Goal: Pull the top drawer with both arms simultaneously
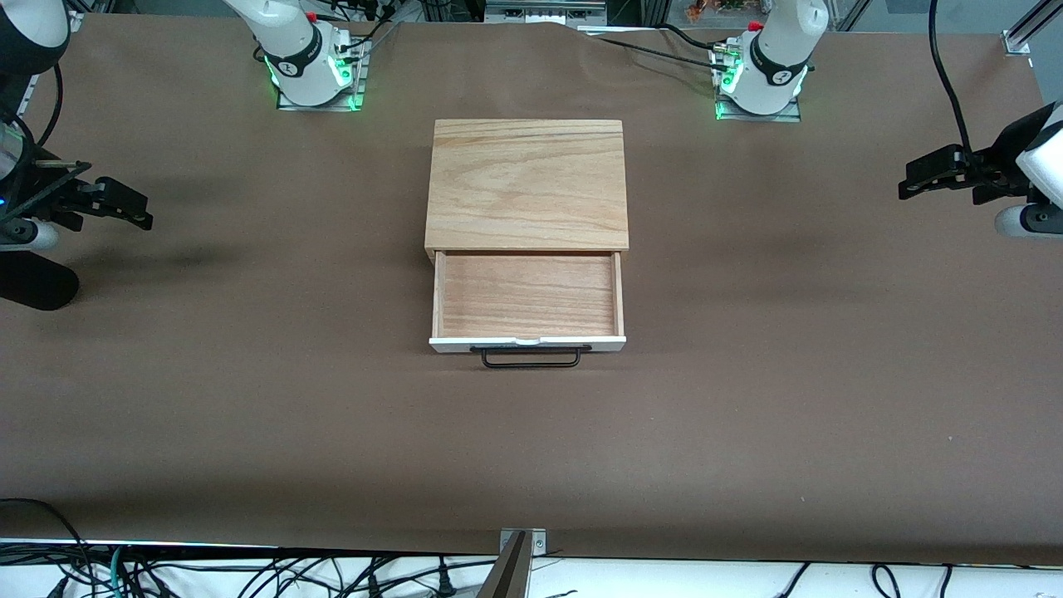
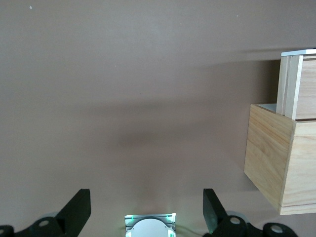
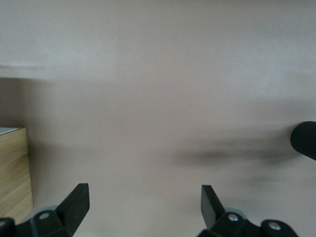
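The top drawer [image 1: 527, 295] stands pulled out of the pale wood cabinet [image 1: 527, 183], toward the front camera. Its reddish-brown floor is bare. Its white front panel [image 1: 527, 341] carries the thin black wire handle [image 1: 531, 357]. My right gripper [image 1: 137, 209] hangs open and empty over the table at the right arm's end, well away from the drawer. My left gripper [image 1: 909, 183] hangs open and empty over the left arm's end. In the left wrist view the gripper [image 2: 146, 207] is wide open, with the cabinet [image 2: 276, 163] and the drawer's side [image 2: 291, 84] off to one side. The right wrist view shows its gripper [image 3: 144, 205] wide open and a corner of the cabinet [image 3: 15, 168].
The brown table [image 1: 747, 415] carries only the cabinet. The arm bases [image 1: 311, 75] [image 1: 760, 83] stand along the table's edge farthest from the front camera. A black rounded part [image 1: 33, 282] hangs below the right arm and also shows in the right wrist view [image 3: 303, 140].
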`<control>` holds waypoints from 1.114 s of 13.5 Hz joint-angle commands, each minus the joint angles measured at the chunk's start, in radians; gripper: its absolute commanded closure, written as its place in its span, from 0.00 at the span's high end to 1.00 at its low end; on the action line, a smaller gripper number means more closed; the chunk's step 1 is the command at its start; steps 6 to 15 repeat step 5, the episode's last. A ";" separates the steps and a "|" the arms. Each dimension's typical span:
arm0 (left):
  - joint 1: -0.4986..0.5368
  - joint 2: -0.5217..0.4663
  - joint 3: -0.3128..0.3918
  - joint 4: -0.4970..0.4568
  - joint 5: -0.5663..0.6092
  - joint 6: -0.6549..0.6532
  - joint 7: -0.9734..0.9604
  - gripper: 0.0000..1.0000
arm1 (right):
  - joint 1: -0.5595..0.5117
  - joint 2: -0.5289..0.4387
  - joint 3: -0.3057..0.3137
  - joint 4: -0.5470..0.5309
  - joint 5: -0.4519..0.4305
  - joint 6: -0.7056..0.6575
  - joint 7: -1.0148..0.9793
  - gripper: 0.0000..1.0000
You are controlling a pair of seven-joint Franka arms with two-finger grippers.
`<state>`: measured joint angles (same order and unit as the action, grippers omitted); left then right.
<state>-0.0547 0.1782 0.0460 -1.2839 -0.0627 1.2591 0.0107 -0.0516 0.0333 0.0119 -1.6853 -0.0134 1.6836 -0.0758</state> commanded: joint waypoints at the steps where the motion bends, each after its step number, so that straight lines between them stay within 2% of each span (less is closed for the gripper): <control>1: 0.006 -0.019 -0.017 -0.022 0.014 0.005 -0.008 1.00 | -0.001 0.008 0.005 0.026 0.009 -0.008 0.005 1.00; 15: 0.001 -0.017 -0.017 -0.020 0.015 0.005 -0.006 1.00 | 0.006 0.008 0.007 0.026 0.007 -0.008 0.005 1.00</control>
